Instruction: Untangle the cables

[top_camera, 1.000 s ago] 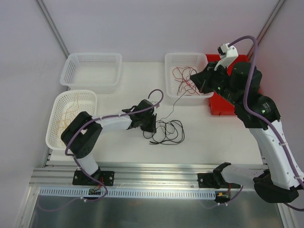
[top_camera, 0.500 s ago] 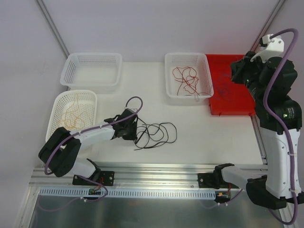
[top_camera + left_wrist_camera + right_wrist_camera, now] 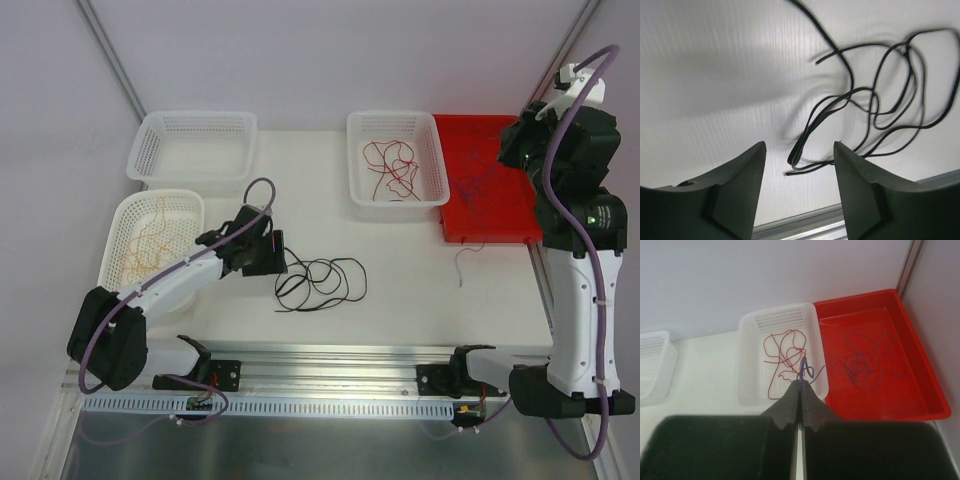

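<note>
Two grippers differ: the left gripper, wide open and empty, hovers over the black cable on the tabletop, seven o'clock from the red-cable basket, having just let go of it, while the right gripper, clamped on a purple cable, holds it high.

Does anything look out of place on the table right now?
Yes. A thin strand shows over the bare table just outside the red tray, apart from the purple cables in it. The black cables sprawl loose mid-table.
</note>
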